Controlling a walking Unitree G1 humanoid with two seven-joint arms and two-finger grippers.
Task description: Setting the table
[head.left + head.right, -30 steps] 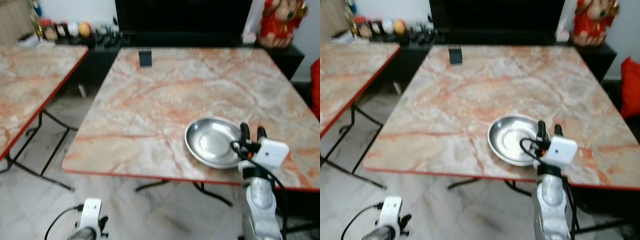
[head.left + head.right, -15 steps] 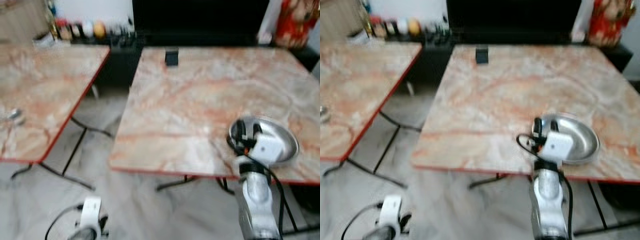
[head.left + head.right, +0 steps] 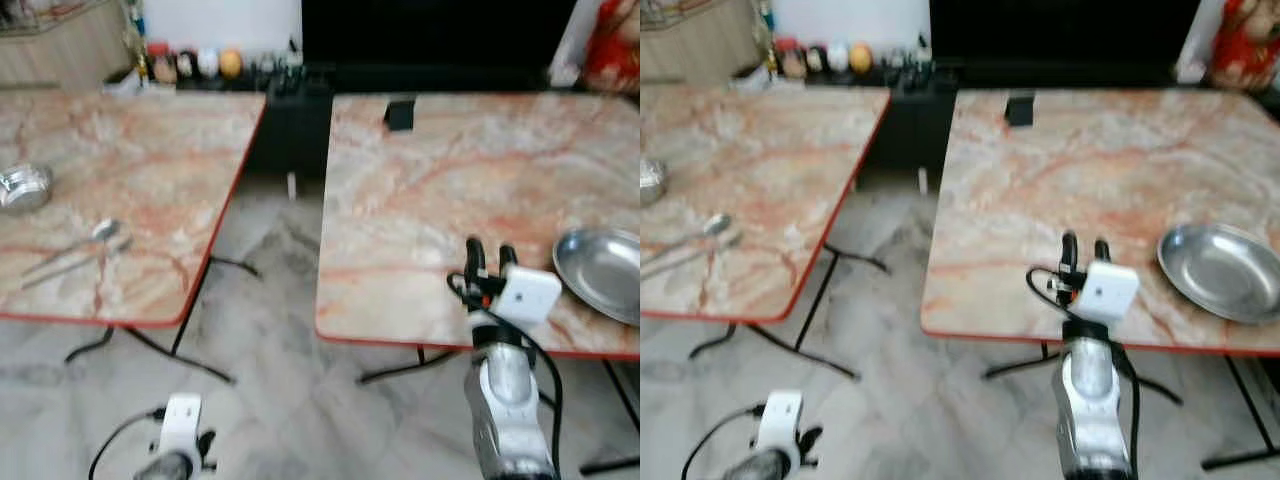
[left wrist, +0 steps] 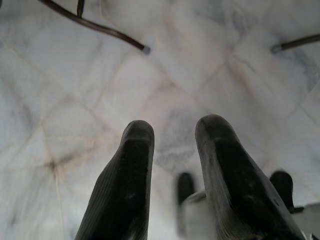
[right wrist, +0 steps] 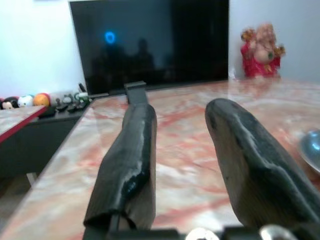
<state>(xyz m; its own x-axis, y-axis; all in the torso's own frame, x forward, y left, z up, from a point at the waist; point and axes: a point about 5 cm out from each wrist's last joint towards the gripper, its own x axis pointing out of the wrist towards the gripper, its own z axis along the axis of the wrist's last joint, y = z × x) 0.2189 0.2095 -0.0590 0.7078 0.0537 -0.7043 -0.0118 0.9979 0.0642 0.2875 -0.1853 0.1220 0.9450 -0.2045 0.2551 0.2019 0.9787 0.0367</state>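
Steel plate point(image 3: 603, 273) is sitting on the right worktop point(image 3: 440, 190), near its front edge. Right claw point(image 3: 486, 262), open & empty, is hovering just left of the plate. Spoons point(image 3: 75, 248) are lying on the left worktop point(image 3: 120, 170), w/ a steel cup point(image 3: 22, 187) behind them. Prob. next: get spoons; come in low, pinch the handle middle. Left claw point(image 4: 172, 145), open, is hanging over the floor.

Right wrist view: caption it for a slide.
Open right gripper above a marble table, facing a dark screen.
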